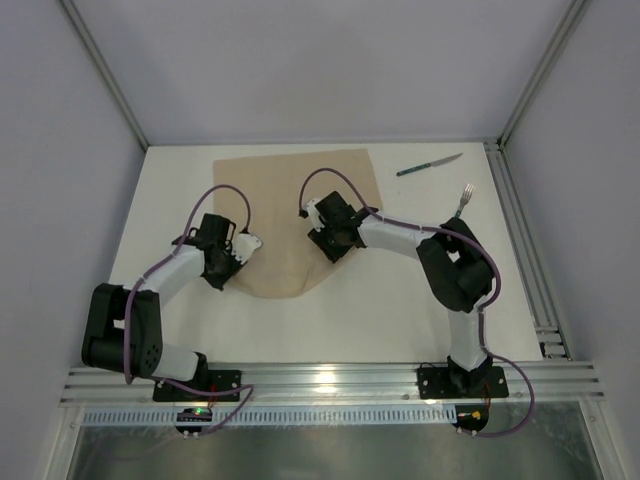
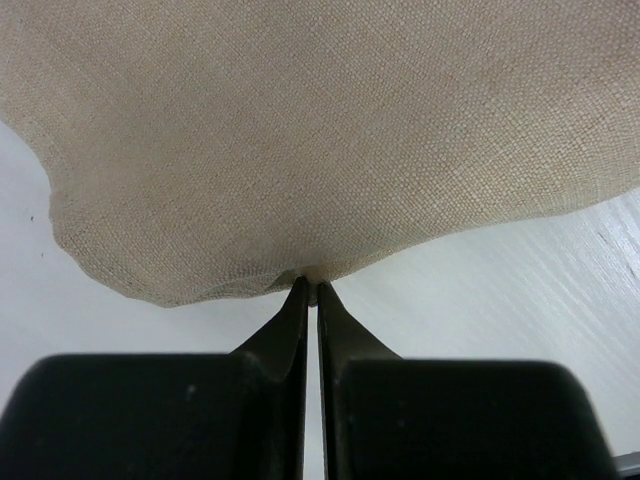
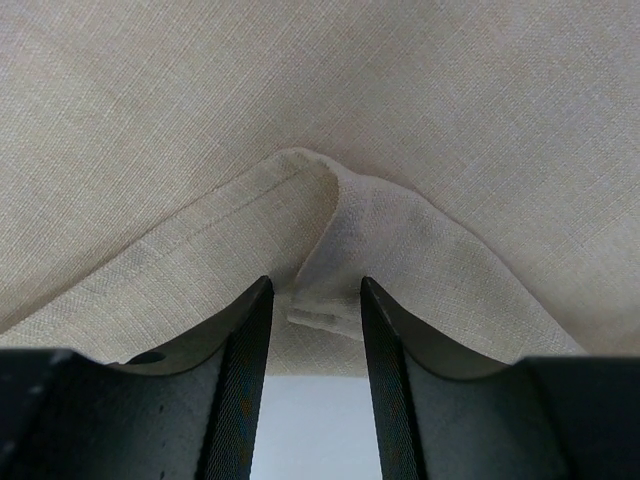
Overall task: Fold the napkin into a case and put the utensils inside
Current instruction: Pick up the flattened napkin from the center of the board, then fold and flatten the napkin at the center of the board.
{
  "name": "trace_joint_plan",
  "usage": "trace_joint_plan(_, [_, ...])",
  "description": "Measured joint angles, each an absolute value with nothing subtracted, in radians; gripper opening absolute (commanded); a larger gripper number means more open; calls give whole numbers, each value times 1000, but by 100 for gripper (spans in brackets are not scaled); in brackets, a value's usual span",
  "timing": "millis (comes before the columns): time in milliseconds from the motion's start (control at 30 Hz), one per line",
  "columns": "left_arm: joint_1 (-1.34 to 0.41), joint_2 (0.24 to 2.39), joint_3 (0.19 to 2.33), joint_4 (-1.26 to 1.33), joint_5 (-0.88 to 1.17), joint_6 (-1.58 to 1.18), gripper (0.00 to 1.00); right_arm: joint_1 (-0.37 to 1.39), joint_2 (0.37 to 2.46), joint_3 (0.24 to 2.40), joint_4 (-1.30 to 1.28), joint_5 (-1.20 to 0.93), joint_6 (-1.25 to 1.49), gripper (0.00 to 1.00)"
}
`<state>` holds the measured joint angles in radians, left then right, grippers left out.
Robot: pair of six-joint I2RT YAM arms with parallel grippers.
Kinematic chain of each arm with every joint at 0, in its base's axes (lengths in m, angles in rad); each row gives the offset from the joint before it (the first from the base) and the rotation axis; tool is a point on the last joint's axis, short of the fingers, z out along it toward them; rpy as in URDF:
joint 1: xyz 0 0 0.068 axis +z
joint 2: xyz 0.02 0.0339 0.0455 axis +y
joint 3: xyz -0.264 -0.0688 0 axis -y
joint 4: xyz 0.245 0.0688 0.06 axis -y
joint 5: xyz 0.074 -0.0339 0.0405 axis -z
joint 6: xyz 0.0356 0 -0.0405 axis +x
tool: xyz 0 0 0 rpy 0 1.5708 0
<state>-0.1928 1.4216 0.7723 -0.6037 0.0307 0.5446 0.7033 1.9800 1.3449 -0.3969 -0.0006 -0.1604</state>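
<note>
The napkin (image 1: pixel 300 195) is still one loose sheet of beige-tan cloth, not yet a pouch, and nothing lies in it or on it. It sits on the white worktop (image 1: pixel 390 300), spread flat at its far edge and drawn in to a rounded, gathered shape at the near edge, where both my arms meet it.

My left fingers (image 2: pixel 308 295) are clenched tight, tip against tip, pinching the napkin's near hem. In my left wrist view the cloth fans out from that pinch and fills the upper part of the view, with bare worktop to either side of the tips.

My right fingers (image 1: pixel 325 238) are spread apart over the right part of the napkin's near edge. In my right wrist view a turned-over corner with its stitched hem rises into a small peak. A narrow flap of it hangs down into the gap between my two fingers. I cannot tell whether the flap touches either finger, and the fingers are not pressed on it.

Both utensils lie off the cloth on the bare worktop to the right. The knife (image 1: pixel 430 165) lies slantwise near the far right corner. The fork (image 1: pixel 463 200) is a little nearer to me, beside my right arm, tines pointing away.
</note>
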Motion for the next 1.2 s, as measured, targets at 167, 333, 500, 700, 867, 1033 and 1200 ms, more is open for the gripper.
trace_joint_plan(167, [-193,1414,772,-609,30,538,0,705,1990,1355,-395,52,-158,15])
trace_joint_plan(333, [-193,1382,772,-620,26,531,0,705,1990,1346,-380,112,-147,4])
trace_joint_plan(500, [-193,1352,772,-633,-5,528,0,704,1975,1331,-380,163,-138,4])
trace_joint_plan(700, [-193,1311,785,-677,-38,514,0,670,1837,1262,-413,230,-95,4])
trace_joint_plan(867, [-193,1237,795,-754,-40,506,0,596,1623,1166,-454,286,-12,4])
trace_joint_plan(1033, [-193,1154,795,-829,-32,506,0,586,1446,1057,-475,300,49,4])
trace_joint_plan(1200, [-193,1077,797,-907,-30,505,0,608,1359,1016,-542,293,79,4])
